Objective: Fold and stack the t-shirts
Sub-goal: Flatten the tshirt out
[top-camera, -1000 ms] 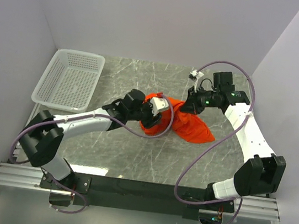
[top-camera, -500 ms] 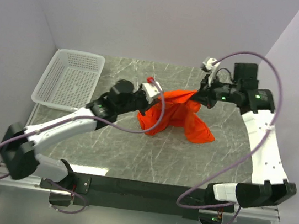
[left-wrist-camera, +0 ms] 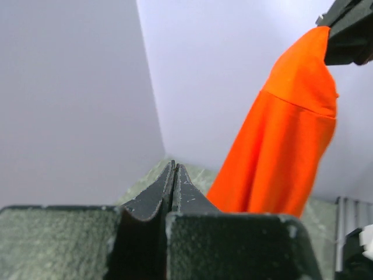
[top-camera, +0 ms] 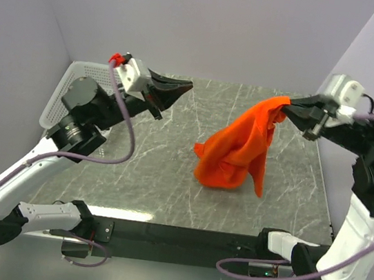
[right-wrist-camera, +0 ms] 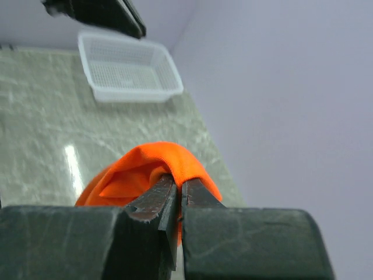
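The right pincer (top-camera: 290,113) is clenched on a bunched edge of the orange-red t-shirt (top-camera: 242,144) and holds it high, toward the upper right of the top view. From that pinch the cloth hangs down in a long drape. Its lower part hangs free above the marbled surface (top-camera: 161,171), right of centre. The right wrist view shows orange fabric squeezed between the two dark fingers, folded over them in a hump. Which part of the garment is pinched cannot be told. A hold this high probably serves to let the shirt fall open under its own weight, so that a second corner or hem shows itself.

The left pincer (top-camera: 184,85) is raised at the upper left of the top view, well apart from the shirt and pointing toward it. Its jaws are pressed together with nothing between them, as the left wrist view makes plain. It likely needs to open before it can take the free hanging edge. The white mesh basket (right-wrist-camera: 134,95) sits at the far left corner of the surface, behind the left arm. No fold is made yet.
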Controlling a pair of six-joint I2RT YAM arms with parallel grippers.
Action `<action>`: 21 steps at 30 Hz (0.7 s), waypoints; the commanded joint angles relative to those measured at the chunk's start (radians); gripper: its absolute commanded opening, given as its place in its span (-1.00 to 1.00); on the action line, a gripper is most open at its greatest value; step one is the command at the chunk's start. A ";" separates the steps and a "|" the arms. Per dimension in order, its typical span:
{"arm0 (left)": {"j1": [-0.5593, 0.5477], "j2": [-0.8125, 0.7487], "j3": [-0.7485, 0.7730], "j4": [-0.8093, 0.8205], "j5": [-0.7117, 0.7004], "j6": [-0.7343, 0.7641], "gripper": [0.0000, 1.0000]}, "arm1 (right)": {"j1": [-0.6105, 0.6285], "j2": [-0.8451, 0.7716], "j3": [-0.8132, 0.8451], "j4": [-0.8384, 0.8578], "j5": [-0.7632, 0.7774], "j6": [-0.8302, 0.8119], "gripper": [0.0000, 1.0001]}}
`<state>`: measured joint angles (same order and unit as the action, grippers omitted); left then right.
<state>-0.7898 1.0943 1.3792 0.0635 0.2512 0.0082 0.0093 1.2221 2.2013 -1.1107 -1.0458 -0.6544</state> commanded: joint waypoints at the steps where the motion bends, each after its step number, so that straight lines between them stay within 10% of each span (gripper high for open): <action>1: -0.005 -0.022 0.050 0.012 0.057 -0.099 -0.99 | -0.045 -0.013 0.057 0.159 -0.143 0.207 -1.00; 8: -0.005 -0.095 0.014 -0.163 -0.071 -0.125 -0.99 | 0.024 -0.026 -0.211 0.508 -0.179 0.550 -1.00; 17: -0.003 -0.296 -0.270 -0.255 -0.371 -0.315 -0.99 | 0.513 0.300 -0.502 0.537 0.390 0.496 -0.99; 21: -0.002 -0.336 -0.414 -0.245 -0.449 -0.428 -0.82 | 0.595 0.565 -0.352 0.574 0.535 0.605 -0.25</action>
<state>-0.7918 0.7601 1.0546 -0.1574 -0.0837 -0.2893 0.5514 1.7000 1.7378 -0.6064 -0.7029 -0.1390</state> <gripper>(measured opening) 0.042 0.313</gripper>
